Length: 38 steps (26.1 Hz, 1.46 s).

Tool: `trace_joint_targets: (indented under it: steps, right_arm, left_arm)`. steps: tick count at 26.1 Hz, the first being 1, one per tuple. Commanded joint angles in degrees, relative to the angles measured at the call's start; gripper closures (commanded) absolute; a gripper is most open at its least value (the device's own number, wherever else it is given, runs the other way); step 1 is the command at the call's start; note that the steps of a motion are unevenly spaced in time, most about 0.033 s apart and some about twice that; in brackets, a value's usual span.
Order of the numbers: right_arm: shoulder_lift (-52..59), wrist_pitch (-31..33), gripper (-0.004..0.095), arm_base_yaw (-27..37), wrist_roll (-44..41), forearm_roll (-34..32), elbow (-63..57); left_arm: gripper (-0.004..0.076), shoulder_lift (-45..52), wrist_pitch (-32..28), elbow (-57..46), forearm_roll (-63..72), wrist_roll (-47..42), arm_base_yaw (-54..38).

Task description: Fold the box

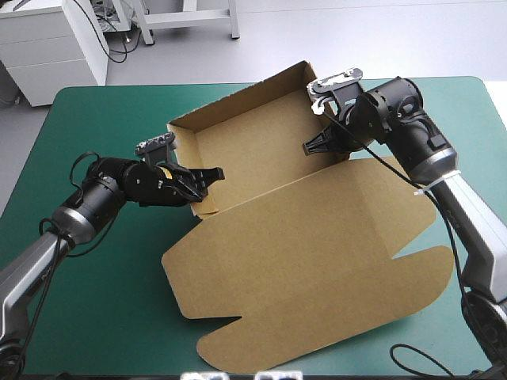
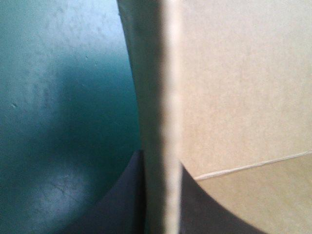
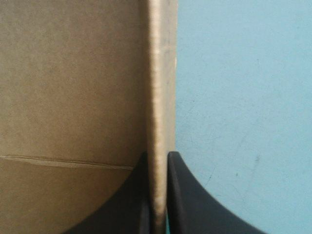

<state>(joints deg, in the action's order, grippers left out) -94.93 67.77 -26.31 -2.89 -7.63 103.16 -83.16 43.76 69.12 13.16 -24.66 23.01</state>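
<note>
High view shows the box (image 1: pixel 253 150) over the middle of the teal-green tabletop (image 1: pixel 103 269), a little toward the far edge. It is held up off the table, tilted, as an open tray, with the far wall and both side walls raised, and the lid (image 1: pixel 317 261) lies open toward the near edge. The left gripper (image 1: pixel 212 175) has its black jaws almost closed on the left wall (image 2: pixel 161 97), near the corner where this wall meets the lid. The right gripper (image 1: pixel 315 146) holds the right wall (image 3: pixel 158 97) in the same way, at its near end. Both wrist views agree with this: the board edge runs up between the two jaws, with brown board on one side and tabletop on the other. I judge the box to be light and quite stiff across a panel, but weak along the pressed crease lines, where it wants to bend. The surface looks dry and matt, so it should not slip much between the jaws, yet a thin wall can dent if it is squeezed or twisted too hard. The best place to hold is a wall's top edge close to a corner or crease, not the middle of a long free edge, which would bow. Because the tray is light, once set down it may slide on the cover when only one side is pushed.
</note>
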Motion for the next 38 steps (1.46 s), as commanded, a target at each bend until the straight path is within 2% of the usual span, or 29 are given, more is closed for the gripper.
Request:
trace_joint_targets:
  steps: [1,4,9,13,23,32,35,37,38]
  right_arm:
    - [2.3,-4.8,0.0922,0.4,-3.1,-1.6,1.7]
    - [0.9,-3.8,0.0922,2.3,-4.2,-0.5,1.7]
    - [-3.5,1.4,0.0922,6.6,-4.4,4.5,1.7]
    - [-7.2,3.6,0.0922,7.6,-3.8,5.9,1.7]
    - [-14.7,3.7,0.0922,7.6,-3.2,8.5,1.7]
    - [-15.1,3.7,0.0908,7.6,-3.6,8.4,1.7]
    - [-15.1,3.7,0.0791,7.6,-3.6,8.9,1.7]
    - [-15.1,3.7,0.0689,7.6,-3.6,9.7,1.7]
    - [-15.1,3.7,0.063,7.6,-3.6,10.1,1.7]
  left_arm:
    - [0.0731,1.4,0.3,7.2,-0.3,2.5,0.2]
    - [0.0731,-1.6,6.1,15.1,-3.5,2.5,0.2]
    - [0.0731,-10.3,20.2,28.0,-8.8,2.7,0.2]
    - [0.0731,-16.5,25.4,34.2,-9.9,3.3,0.2]
    - [0.0731,-27.6,30.0,35.4,-9.7,6.4,0.2]
    - [0.073,-28.9,30.0,35.5,-11.4,6.4,1.0]
    - [0.0701,-28.9,30.0,35.5,-19.2,6.4,2.8]
    - [0.0645,-28.9,30.0,35.5,-23.0,6.4,3.7]
    - [0.059,-28.9,30.0,35.5,-24.1,6.4,4.3]
